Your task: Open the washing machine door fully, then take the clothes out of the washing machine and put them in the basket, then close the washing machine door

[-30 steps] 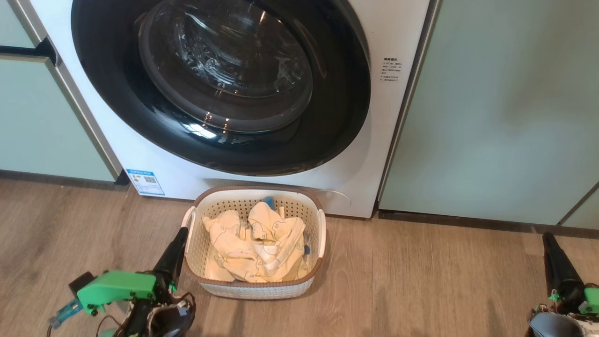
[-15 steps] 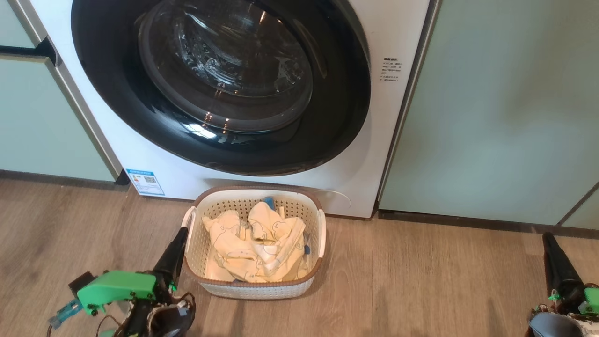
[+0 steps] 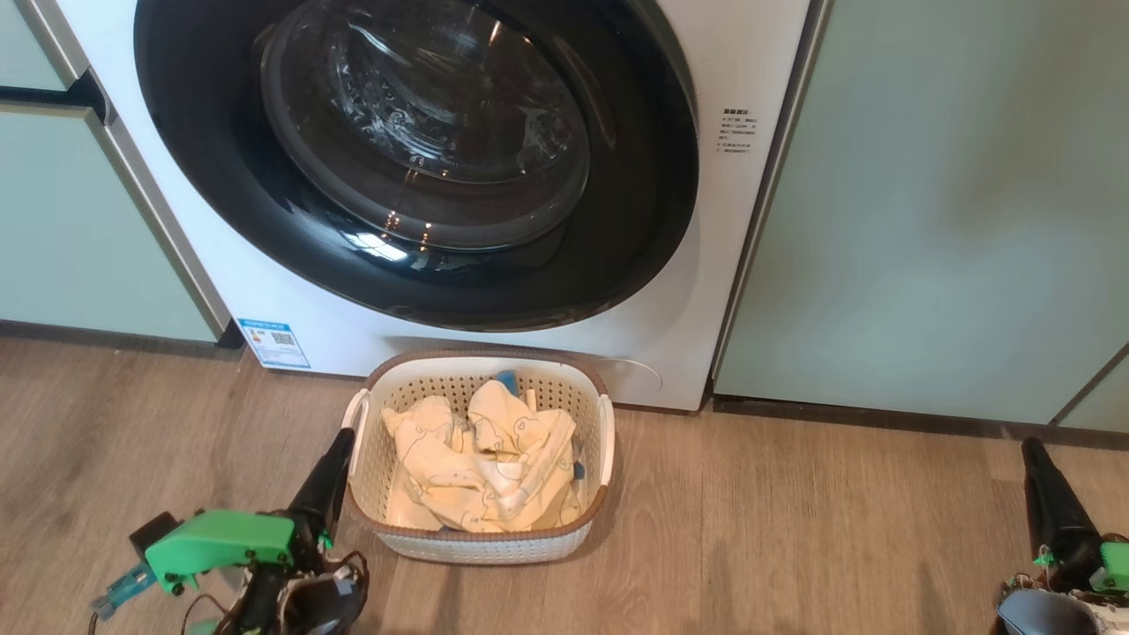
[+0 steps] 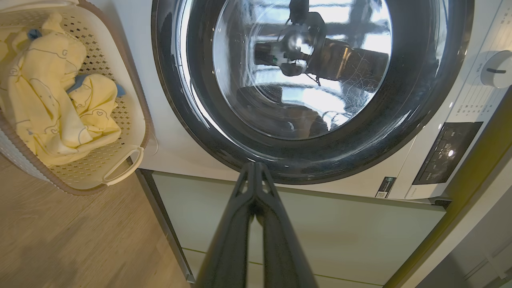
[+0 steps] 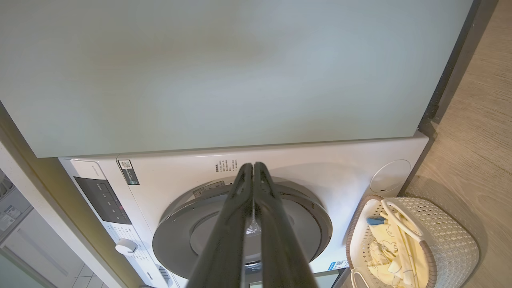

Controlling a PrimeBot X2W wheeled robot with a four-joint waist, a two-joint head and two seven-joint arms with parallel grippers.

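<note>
The white washing machine (image 3: 291, 291) stands ahead with its round black-rimmed door (image 3: 414, 159) shut flat against the front. On the floor just before it sits the cream basket (image 3: 481, 538), and the pale yellow clothes (image 3: 481, 467) with blue patches lie crumpled inside it. My left gripper (image 3: 340, 439) is shut and empty, its tip just left of the basket's left handle. My right gripper (image 3: 1030, 450) is shut and empty at the far lower right, well away from the basket. The left wrist view has the door (image 4: 304, 160) and the clothes (image 4: 52, 104); the right wrist view has the basket (image 5: 448, 228).
Pale green cabinet panels (image 3: 935, 203) flank the washer on both sides. A wooden floor (image 3: 794, 529) stretches in front. A blue-and-white label (image 3: 273, 342) is stuck at the washer's lower left. The control panel and white dial (image 4: 496, 70) sit beyond the door.
</note>
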